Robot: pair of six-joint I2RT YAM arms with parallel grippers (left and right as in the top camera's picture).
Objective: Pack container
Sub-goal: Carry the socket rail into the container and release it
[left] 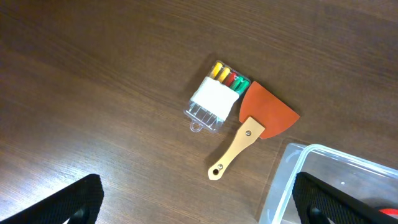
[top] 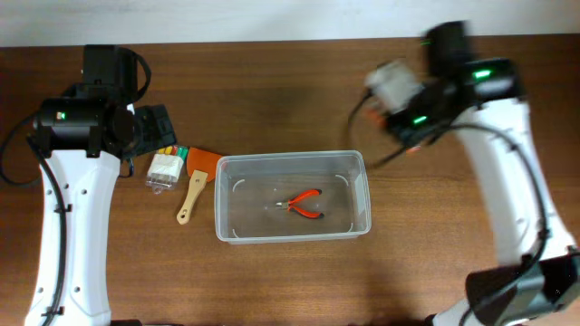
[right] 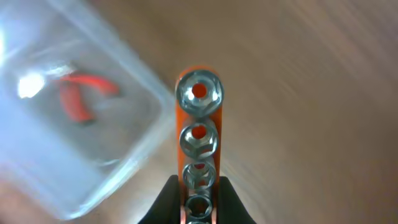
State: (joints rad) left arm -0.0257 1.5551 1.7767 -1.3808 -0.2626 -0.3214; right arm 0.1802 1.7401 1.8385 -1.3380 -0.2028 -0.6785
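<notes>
The clear plastic container point(top: 292, 196) sits mid-table with red-handled pliers point(top: 304, 205) inside. It also shows in the left wrist view point(left: 323, 186) and, blurred, in the right wrist view point(right: 68, 112). My right gripper point(right: 198, 202) is shut on an orange socket rail with metal sockets point(right: 198, 134), held above the table to the right of the container; in the overhead view that arm point(top: 408, 100) is blurred. My left gripper point(left: 199, 202) is open and empty, above the table left of the container.
A small clear case of coloured bits point(left: 216, 97) and an orange scraper with a wooden handle point(left: 252, 127) lie left of the container; both also show in the overhead view, the case point(top: 166, 167) beside the scraper point(top: 195, 186).
</notes>
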